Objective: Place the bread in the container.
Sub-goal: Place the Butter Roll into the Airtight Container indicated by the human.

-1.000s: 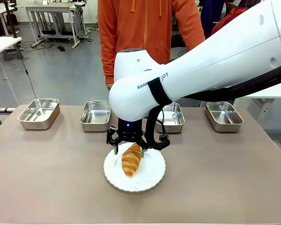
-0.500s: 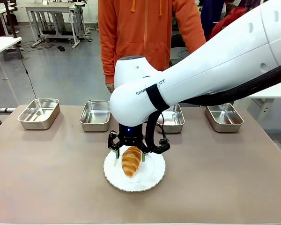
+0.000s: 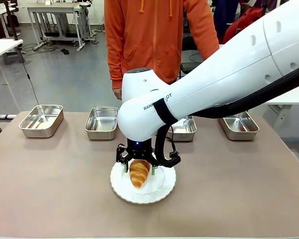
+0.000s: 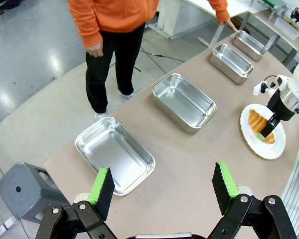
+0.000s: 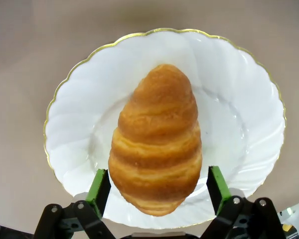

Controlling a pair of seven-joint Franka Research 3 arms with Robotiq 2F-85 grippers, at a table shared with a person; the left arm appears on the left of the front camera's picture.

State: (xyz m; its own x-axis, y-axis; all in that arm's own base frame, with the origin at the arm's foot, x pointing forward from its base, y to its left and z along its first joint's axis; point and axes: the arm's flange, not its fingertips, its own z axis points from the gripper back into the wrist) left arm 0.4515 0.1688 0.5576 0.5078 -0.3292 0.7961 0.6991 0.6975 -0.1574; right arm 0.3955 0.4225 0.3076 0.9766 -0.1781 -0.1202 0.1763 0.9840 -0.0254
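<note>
Straddling the bread (image 5: 157, 139) on the white plate (image 5: 229, 74), the right claw (image 5: 158, 186) is being held wide, one green pad standing just beside each flank of the roll; whether the pads are touching the crust cannot be told. Nothing is being gripped yet, so the step in hand is being judged as the grasp itself, with lifting and carrying not yet begun.

The bread is lying in the middle of the plate (image 3: 162, 191), near the robot's edge of the desk (image 3: 50, 189). Its long axis is running roughly from the far side toward the near side, crosswise to the line on which the pads are closing. The tapered tip is pointing toward the robot, while the broader end is sitting between the pads.

The next move is being judged to call for a gentle squeeze across the wide part, since a soft crust is likely to crush or slip, then a straight lift clear of the plate. Which of the four steel pans (image 3: 101, 123) along the far side is being meant as the container cannot be told.

The left claw (image 4: 163, 186) is being held wide and empty, hovering above the desk's left end
</note>
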